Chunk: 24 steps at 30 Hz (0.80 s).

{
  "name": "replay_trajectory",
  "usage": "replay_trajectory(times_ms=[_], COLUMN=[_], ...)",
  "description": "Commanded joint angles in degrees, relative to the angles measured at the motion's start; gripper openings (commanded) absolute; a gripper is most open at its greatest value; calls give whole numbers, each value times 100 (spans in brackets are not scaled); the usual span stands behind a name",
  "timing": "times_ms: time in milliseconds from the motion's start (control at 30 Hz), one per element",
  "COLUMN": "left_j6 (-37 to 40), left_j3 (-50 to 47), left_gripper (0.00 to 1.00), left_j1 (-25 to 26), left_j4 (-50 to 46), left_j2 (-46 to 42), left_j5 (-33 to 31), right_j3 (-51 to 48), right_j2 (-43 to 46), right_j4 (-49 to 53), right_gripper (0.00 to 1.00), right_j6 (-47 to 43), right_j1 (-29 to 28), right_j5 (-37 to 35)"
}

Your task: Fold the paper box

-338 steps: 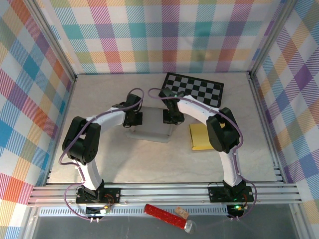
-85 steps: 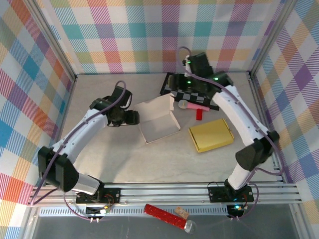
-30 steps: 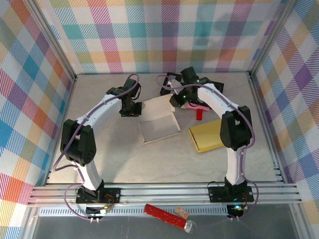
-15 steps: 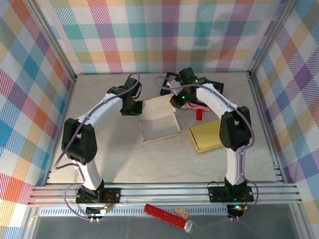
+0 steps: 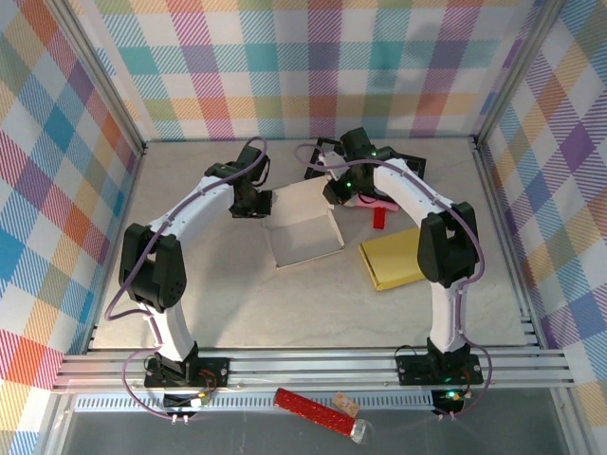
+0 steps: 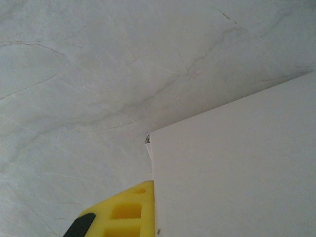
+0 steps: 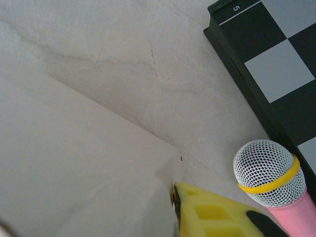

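Since half a second ago almost nothing has moved: the box has turned a touch, and both grippers stay at its far corners. A few seconds back the right arm was raised over the board. Now it bends down, so the right gripper sits at the box's far-right corner, one finger against the wall and the mic just right of the box. Whether its fingers grip, I cannot tell. The left arm arcs in to the box's far-left corner, the left gripper pinched together on the wall there. The box lies open between the two grippers
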<state>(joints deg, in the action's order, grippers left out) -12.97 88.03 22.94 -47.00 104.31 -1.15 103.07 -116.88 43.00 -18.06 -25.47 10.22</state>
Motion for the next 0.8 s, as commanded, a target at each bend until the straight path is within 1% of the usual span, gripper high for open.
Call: replay_trajectory(times_ms=[0,67,267,367,433,700,767], left_j6=[123,137,84,-72,-254,-875,-1014], left_j3=[214,228,283,361,427,549,516], left_gripper=[2,1,2,1,1,0,0], left_j1=[-26,-29,-42,-60,-79,-161,-230], left_j4=[-151,-169,-185,-178,-147,101,217], left_j2=[61,71,79,98,123,274,271], left_j5=[-37,-53,-146,-142,-131,-188,-173], right_j3=[372,448,390,352,272,-302,-474], right_j2=[-73,-133,-71,-12,57,386,499], right_j4=[102,103,55,27,-73,-699,-917], right_gripper=[19,13,0,0,0,0,0], right_j6=[79,120,337,561,906,2820,3132], right_j1=[-37,-38,-75,-139,-198,-428,-533], right_j5=[67,52,-69,-318,-533,-1422,-1576])
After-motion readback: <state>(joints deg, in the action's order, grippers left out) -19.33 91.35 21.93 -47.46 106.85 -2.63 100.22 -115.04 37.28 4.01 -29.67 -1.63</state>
